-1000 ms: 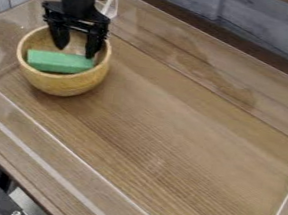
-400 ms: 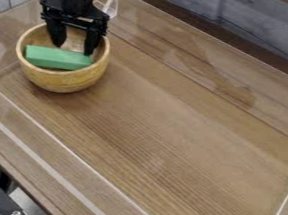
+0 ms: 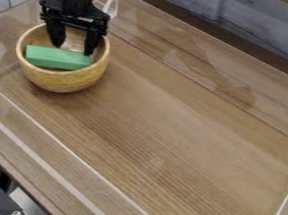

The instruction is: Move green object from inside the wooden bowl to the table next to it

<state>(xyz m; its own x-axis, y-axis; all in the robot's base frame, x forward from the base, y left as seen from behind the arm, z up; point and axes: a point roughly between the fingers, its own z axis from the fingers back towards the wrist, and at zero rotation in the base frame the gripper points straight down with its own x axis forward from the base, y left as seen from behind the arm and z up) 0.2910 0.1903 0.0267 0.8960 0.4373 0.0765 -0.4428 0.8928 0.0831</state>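
Note:
The wooden bowl [image 3: 63, 76] stands at the back left of the table [image 3: 183, 135]. Inside it lies the green object [image 3: 55, 58], a flat oblong block resting flat toward the bowl's left side. My black gripper [image 3: 70, 41] points straight down over the bowl's far half, its open fingers reaching below the rim just behind and to the right of the block. Nothing is between the fingers, and I cannot tell whether a fingertip touches the block's far edge.
Low clear acrylic walls [image 3: 121, 192] run around the table's edges. A grey plank wall stands behind the table. Bare wood-grain surface stretches to the right of the bowl and in front of it.
The gripper has rolled slightly about its vertical axis and shifted a touch left over the bowl. The green block sits a little further left than a second ago.

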